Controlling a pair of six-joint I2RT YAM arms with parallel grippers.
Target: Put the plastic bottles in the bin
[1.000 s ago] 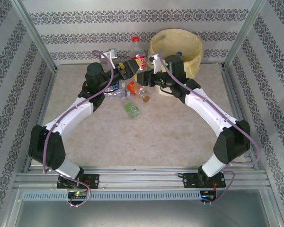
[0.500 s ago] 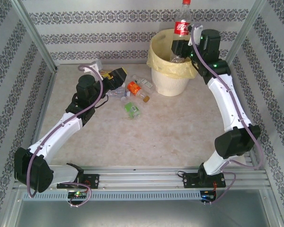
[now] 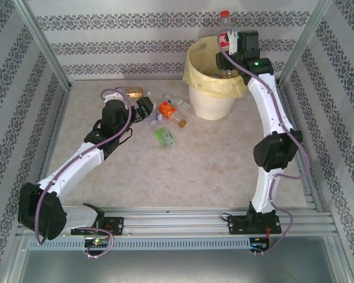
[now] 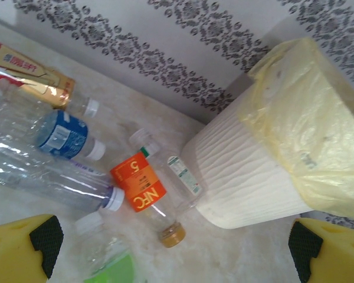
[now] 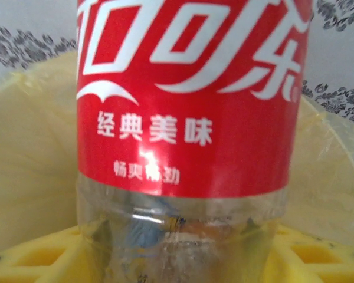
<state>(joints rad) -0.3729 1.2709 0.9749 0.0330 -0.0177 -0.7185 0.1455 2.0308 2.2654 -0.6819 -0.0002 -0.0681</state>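
Observation:
The cream bin point(image 3: 215, 101), lined with a yellow bag, stands at the back of the table. My right gripper point(image 3: 229, 59) is over its mouth. A red-labelled plastic bottle point(image 3: 225, 40) point(image 5: 189, 106) stands upright between its yellow fingers point(image 5: 35, 259), base down inside the rim. Whether they still press on it does not show. My left gripper point(image 3: 146, 109) point(image 4: 174, 247) is open and empty, just left of a pile of bottles: an orange-labelled one point(image 4: 138, 188), a blue-labelled one point(image 4: 62, 134), a long clear one point(image 4: 53, 177) and a green-labelled one point(image 3: 164, 135).
A gold-and-red-labelled bottle point(image 3: 133, 92) lies near the back wall, left of the pile. A small clear bottle point(image 4: 183, 174) rests against the bin's ribbed side point(image 4: 253, 171). Patterned walls and metal posts close the table on three sides.
My right arm carried the red-labelled bottle from the pile up over the bin, and the bottle now sits lower in its mouth. My left arm drew back a little to the left.

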